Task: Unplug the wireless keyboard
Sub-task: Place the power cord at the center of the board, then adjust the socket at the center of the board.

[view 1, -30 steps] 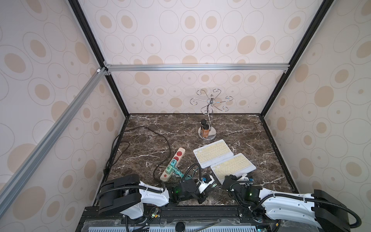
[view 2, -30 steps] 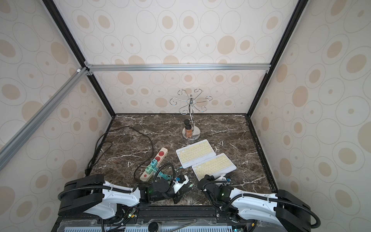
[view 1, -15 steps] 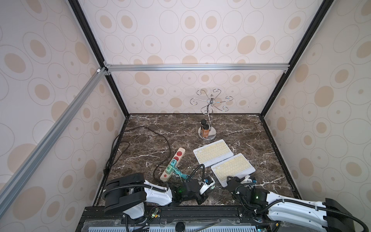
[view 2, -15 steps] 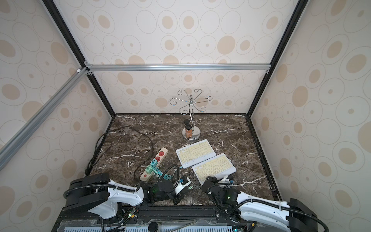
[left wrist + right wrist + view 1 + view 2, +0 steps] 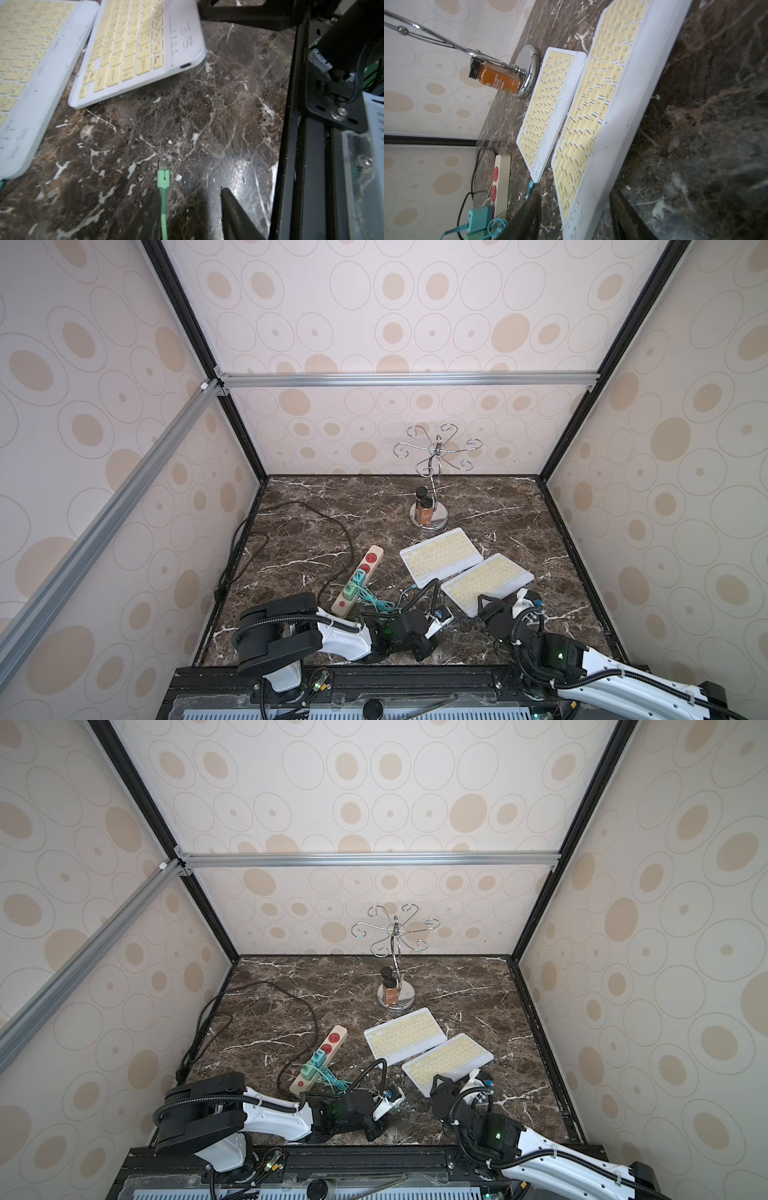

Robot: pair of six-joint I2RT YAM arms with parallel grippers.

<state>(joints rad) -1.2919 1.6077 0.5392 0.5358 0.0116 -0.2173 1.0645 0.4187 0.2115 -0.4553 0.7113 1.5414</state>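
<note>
Two white keyboards with yellow keys lie side by side, the near one (image 5: 486, 583) (image 5: 143, 43) and the far one (image 5: 440, 556) (image 5: 548, 104). The near keyboard's side port (image 5: 185, 66) is empty. A green cable plug (image 5: 163, 172) lies loose on the marble, pointing at that port from a distance. My left gripper (image 5: 191, 195) (image 5: 440, 616) is open, and the green cable runs beside one finger (image 5: 230, 205). My right gripper (image 5: 576, 207) (image 5: 505, 601) is open and straddles the near keyboard's end without touching it. A teal cable (image 5: 531, 187) is still plugged into the far keyboard.
A beige power strip (image 5: 359, 578) with teal chargers (image 5: 478, 216) and coiled teal cables lies left of the keyboards. Its black cord (image 5: 291, 510) loops to the left wall. A chrome hook stand (image 5: 432, 472) with spice bottles (image 5: 424, 508) stands behind the keyboards.
My left gripper has opened and let go of the green plug, which now lies on the marble. My right gripper has opened off the near keyboard's end and drawn back slightly.
</note>
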